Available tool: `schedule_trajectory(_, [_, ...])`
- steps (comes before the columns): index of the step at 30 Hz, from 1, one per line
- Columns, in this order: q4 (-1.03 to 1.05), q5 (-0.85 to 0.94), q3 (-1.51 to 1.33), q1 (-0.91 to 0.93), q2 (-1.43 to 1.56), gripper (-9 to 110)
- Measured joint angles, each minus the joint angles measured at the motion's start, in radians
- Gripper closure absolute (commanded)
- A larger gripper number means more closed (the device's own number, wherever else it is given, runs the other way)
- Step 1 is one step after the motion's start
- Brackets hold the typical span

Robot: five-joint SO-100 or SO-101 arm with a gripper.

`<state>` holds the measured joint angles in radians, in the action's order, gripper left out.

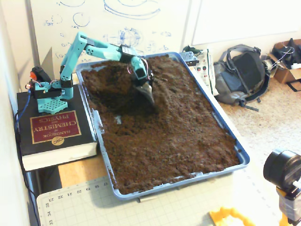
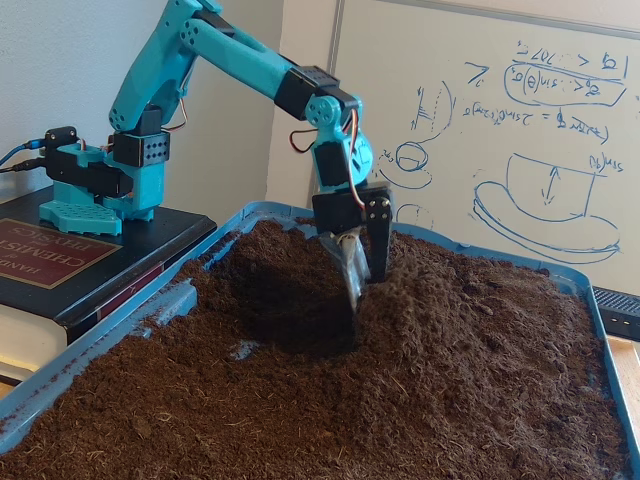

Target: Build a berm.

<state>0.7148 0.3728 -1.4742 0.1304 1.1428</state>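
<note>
- High fixed view: teal arm [image 1: 96,46] reaches from its base on the book [image 1: 52,131] out over the blue tray [image 1: 241,155]. Gripper [image 1: 146,98] tip sits in soil near the tray's far end. Jaw state unreadable here. Berm [image 1: 165,94] rises just beside the gripper, away from the book.
- Low fixed view: gripper [image 2: 362,290] points down, fingers slightly parted, tips touching soil. Berm [image 2: 430,310] humps on the whiteboard [image 2: 500,130] side; scooped hollow on the book [image 2: 60,260] side.

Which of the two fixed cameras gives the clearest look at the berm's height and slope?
The low side-on fixed view: the berm rises as a hump beside the gripper, with a dug hollow before it. From the high fixed view the berm looks nearly flat, showing only its position in the blue tray.
</note>
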Motion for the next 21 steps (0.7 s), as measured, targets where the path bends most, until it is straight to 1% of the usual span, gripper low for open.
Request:
schedule_trajectory(5, [0.000,-0.028,0.000,-0.032,0.087,101])
schedule_trajectory(8, [0.051,-0.086,0.000,-0.048,0.140,101])
schedule_trajectory(14, [0.272,-0.186,0.002,-0.100,0.270,101])
schedule_trajectory(21, [0.600,-0.201,0.002,-0.155,0.345,101])
